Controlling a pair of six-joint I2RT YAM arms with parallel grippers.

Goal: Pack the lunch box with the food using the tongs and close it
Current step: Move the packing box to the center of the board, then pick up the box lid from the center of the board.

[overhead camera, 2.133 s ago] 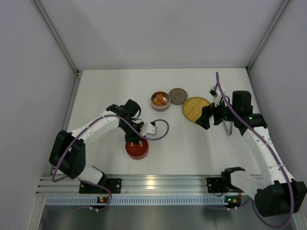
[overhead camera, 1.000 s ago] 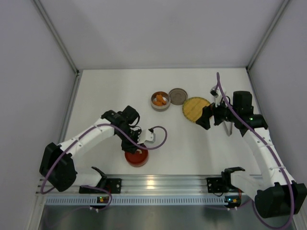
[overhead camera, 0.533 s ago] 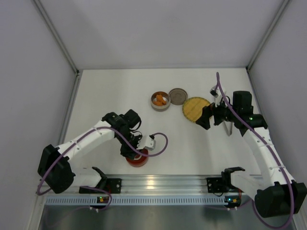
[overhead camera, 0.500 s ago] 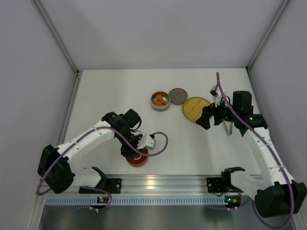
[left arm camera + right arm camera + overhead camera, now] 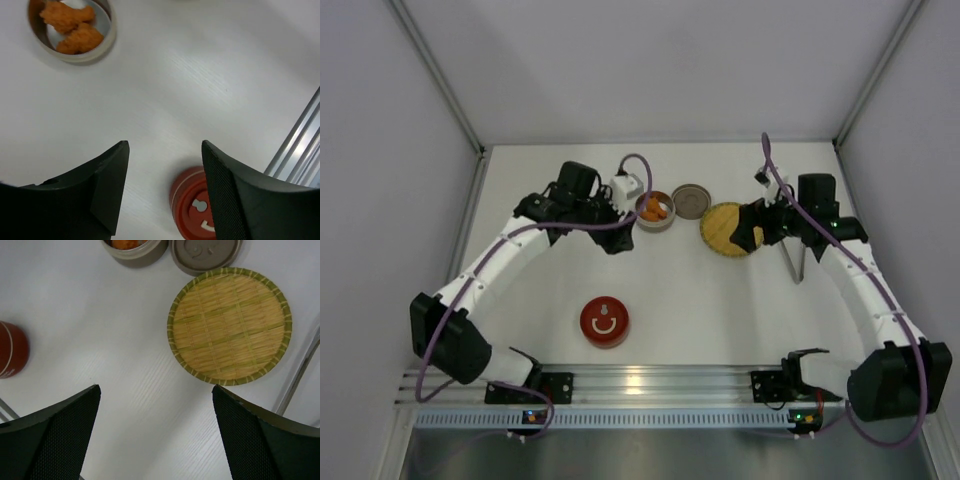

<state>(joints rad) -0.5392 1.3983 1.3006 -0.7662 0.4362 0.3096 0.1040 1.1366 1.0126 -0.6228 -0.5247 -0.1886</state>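
Observation:
The orange food (image 5: 655,209) lies in a round grey lunch box tin (image 5: 642,221) at the back centre, seen top left in the left wrist view (image 5: 90,46). Its grey lid (image 5: 692,200) lies beside it. A red round container (image 5: 605,321) with a white mark on top stands near the front. My left gripper (image 5: 603,216) hovers open and empty just left of the tin, high above the table (image 5: 164,150). The right gripper (image 5: 748,232) is open and empty (image 5: 155,390) high above the yellow woven plate (image 5: 230,325). The silver tongs (image 5: 798,262) lie right of the plate.
The yellow plate (image 5: 728,227) is bare. A metal rail (image 5: 650,385) runs along the table's near edge and shows at the right of the left wrist view (image 5: 300,145). Grey walls close in the left, back and right sides.
The left gripper opened off the red container, rose and swung to the back beside the tin. The red container stays near the front. The right gripper shifted slightly toward the plate.

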